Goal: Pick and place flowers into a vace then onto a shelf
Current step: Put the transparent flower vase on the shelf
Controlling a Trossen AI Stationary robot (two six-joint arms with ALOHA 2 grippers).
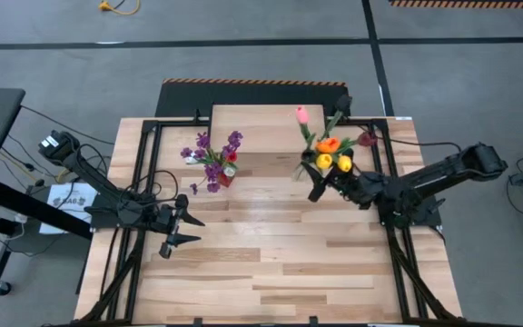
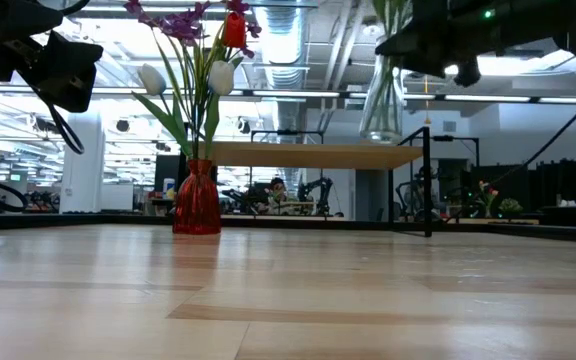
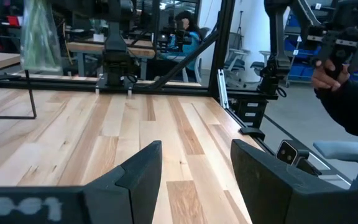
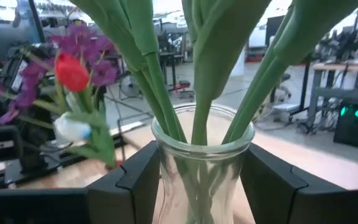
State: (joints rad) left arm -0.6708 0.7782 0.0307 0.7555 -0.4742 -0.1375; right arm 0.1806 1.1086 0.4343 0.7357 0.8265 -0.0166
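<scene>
Right claw (image 1: 317,188): closed on clear glass vase (image 4: 202,168), fingers (image 4: 138,180) pressed to both sides of the vase body. Vase held off the counter (image 1: 271,263), near front edge of shelf (image 1: 261,118) toward its right end. Tulips (image 1: 332,154) (yellow, orange, pink, dark maroon) standing in held vase, stems gathered at the neck.

Left claw (image 1: 178,232): part open, holding nothing, low over left half of counter, well apart from both vases.

Red vase (image 2: 197,200): upright on counter just before shelf, carrying purple sprigs (image 1: 214,153), one red and some pale tulips.

Open room: front half of counter bare; shelf top bare in high view. Black frame rails along left and right counter edges.

View differences: low view shows shelf raised on thin black legs, with clear vase hanging beside its right end. Right wrist view shows grip on glass. Left wrist view shows a person's hand (image 3: 328,71) beyond counter edge.
</scene>
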